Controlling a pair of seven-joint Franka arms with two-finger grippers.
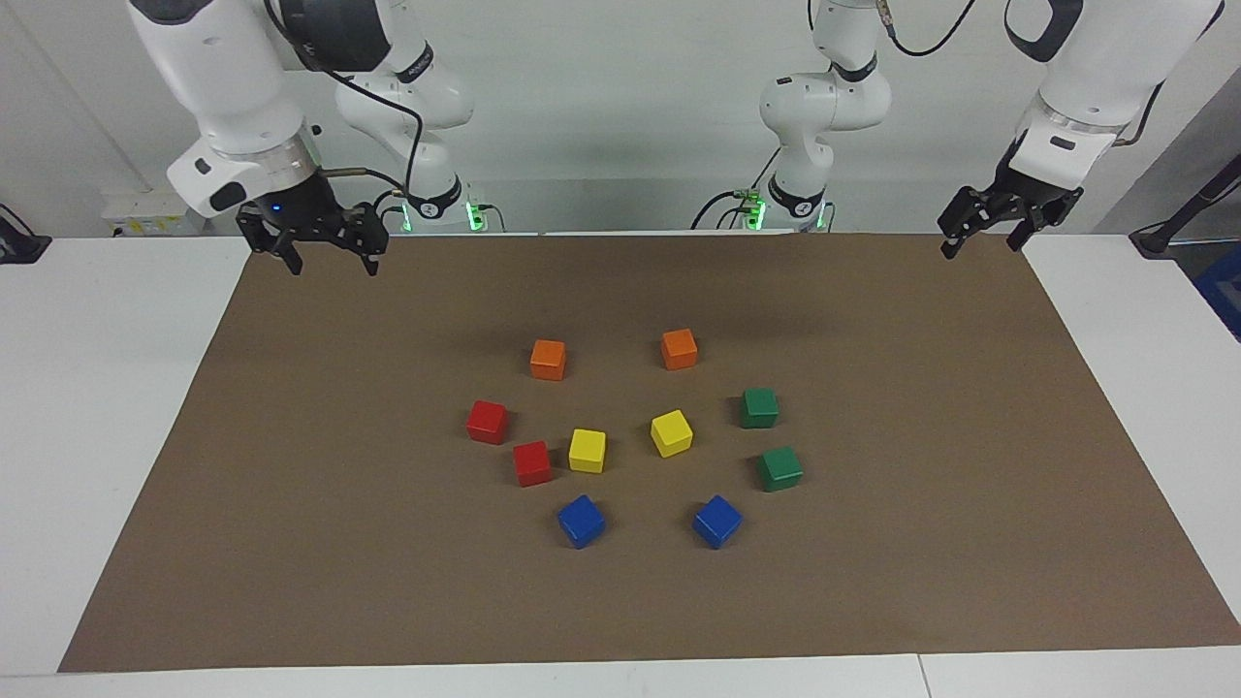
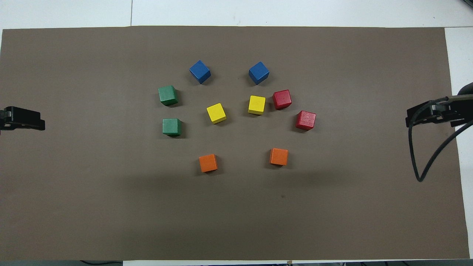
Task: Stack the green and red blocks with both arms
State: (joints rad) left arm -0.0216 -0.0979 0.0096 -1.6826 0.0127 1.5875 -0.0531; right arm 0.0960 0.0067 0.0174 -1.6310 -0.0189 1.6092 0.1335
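Centrally on the brown mat [image 1: 921, 543] lay the two green blocks [image 1: 759, 407] [image 1: 779, 468], one nearer the robots than the other, toward the left arm's end, and the two red blocks [image 1: 487, 422] [image 1: 532, 462] toward the right arm's end, none stacked. The mat covered most of a white worktop [image 1: 107, 407] before a pale wall [image 1: 620, 116].

Over the middle of the mat's edge at its own end, the right gripper [image 1: 330, 256] hung from a bent white arm, its fingers spread wide and holding nothing. The left gripper [image 1: 981, 242] hovered over the matching edge, its fingers likewise apart and empty.

Between the task blocks sat two yellow cubes [image 1: 587, 450] [image 1: 671, 432], one just beside a red block. Two orange cubes [image 1: 548, 359] [image 1: 679, 348] lay nearer the robots, two blue cubes [image 1: 581, 521] [image 1: 716, 521] farthest from them.
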